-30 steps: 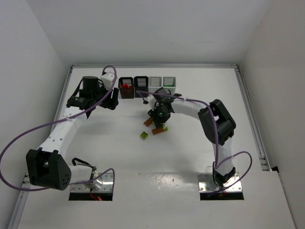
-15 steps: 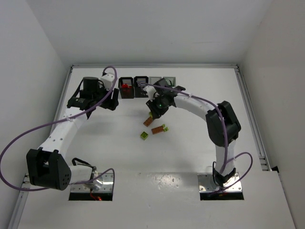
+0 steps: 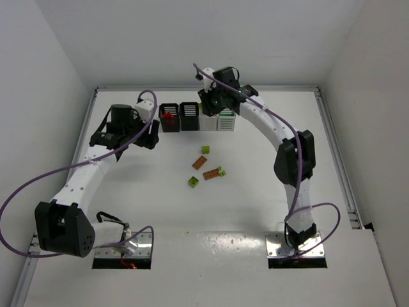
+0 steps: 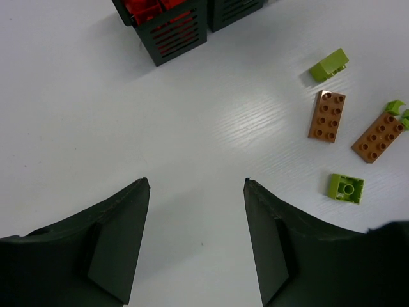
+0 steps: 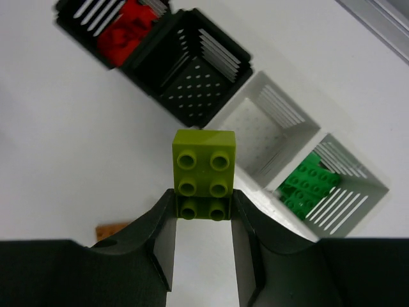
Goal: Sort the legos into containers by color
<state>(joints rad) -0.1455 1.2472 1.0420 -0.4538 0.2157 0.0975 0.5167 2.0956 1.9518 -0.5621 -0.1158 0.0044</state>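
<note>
Gripping yellow-green lego (image 5: 204,167) by flat side walls with right fingers (image 5: 156,233), just short of empty white bin (image 5: 281,105); light, rigid, slick plastic, likely best pinched square across sides; left fingers (image 4: 121,224) spread, empty, well left of that bin

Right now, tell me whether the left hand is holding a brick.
No: in the left wrist view the left hand is open, its jaws standing apart with only bare table between them.
</note>
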